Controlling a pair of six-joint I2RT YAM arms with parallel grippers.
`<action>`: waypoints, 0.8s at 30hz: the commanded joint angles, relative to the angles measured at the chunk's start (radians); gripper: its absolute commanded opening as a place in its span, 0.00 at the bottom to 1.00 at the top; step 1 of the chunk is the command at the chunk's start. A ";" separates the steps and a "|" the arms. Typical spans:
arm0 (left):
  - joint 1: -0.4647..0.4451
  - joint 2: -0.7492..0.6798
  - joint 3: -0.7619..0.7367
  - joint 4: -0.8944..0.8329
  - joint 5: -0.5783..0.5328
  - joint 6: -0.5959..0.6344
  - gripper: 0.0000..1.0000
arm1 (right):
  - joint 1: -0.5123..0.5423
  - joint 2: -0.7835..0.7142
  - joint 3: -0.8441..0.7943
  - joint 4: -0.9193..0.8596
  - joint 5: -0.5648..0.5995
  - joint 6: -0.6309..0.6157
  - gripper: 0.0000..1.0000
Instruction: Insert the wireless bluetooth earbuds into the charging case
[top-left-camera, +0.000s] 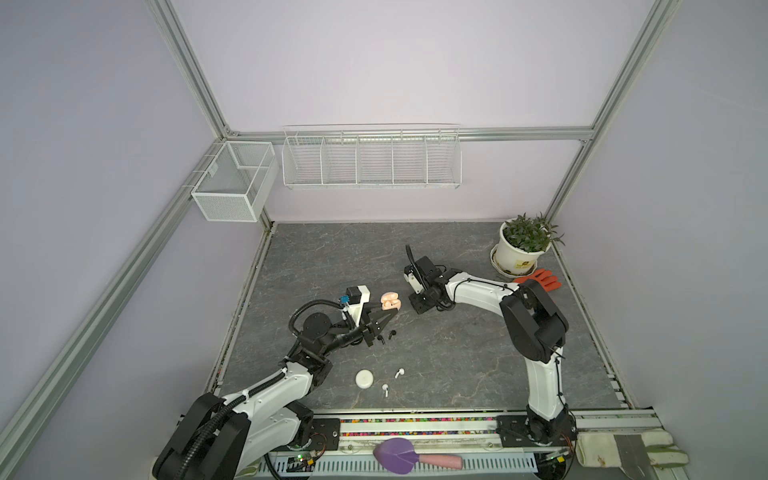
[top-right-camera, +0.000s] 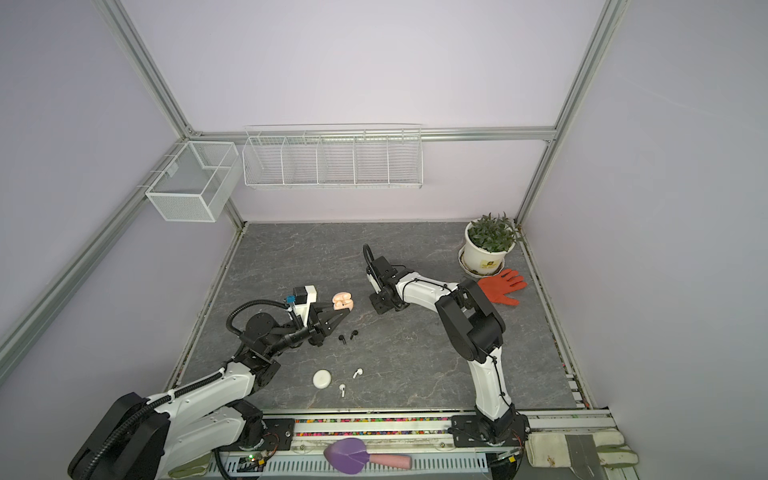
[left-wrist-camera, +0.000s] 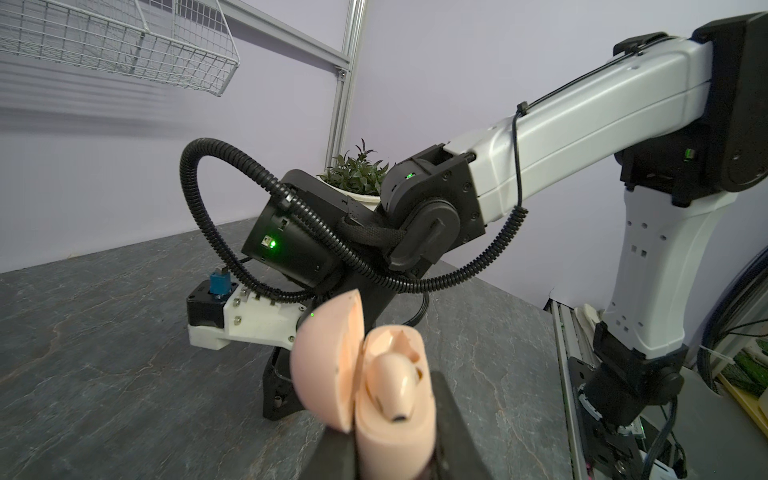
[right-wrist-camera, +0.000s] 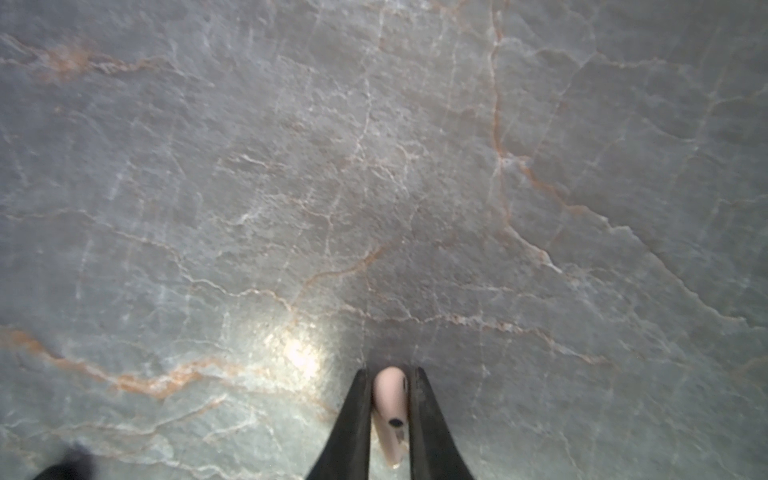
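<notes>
My left gripper (left-wrist-camera: 395, 440) is shut on a pale pink charging case (left-wrist-camera: 395, 419), held just above the table (top-left-camera: 457, 353) with its lid (left-wrist-camera: 324, 365) open. One pink earbud (left-wrist-camera: 395, 374) sits in the case. The case (top-left-camera: 390, 301) (top-right-camera: 342, 301) shows left of centre in both top views. My right gripper (right-wrist-camera: 390, 374) points down at the table, shut on a second pink earbud (right-wrist-camera: 388, 399). Two black earbuds (top-left-camera: 392, 333) (top-left-camera: 381, 340) lie just in front of the left gripper. Two white earbuds (top-left-camera: 400, 372) (top-left-camera: 385, 389) lie nearer the front.
A round white case (top-left-camera: 364, 379), shut, lies beside the white earbuds. A potted plant (top-left-camera: 521, 249) and an orange glove (top-left-camera: 540, 280) sit at the back right. Wire baskets (top-left-camera: 370, 160) hang on the back wall. A purple trowel (top-left-camera: 399, 455) lies on the front rail.
</notes>
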 joint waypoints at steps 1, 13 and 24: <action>-0.001 0.002 -0.013 0.021 -0.006 0.002 0.00 | 0.007 -0.003 -0.026 -0.034 0.029 0.037 0.17; 0.000 -0.018 -0.024 0.015 -0.009 -0.007 0.00 | 0.031 -0.075 -0.100 -0.096 0.136 0.326 0.20; 0.000 -0.037 -0.034 0.013 -0.011 -0.001 0.00 | 0.081 -0.050 -0.097 -0.135 0.127 0.386 0.28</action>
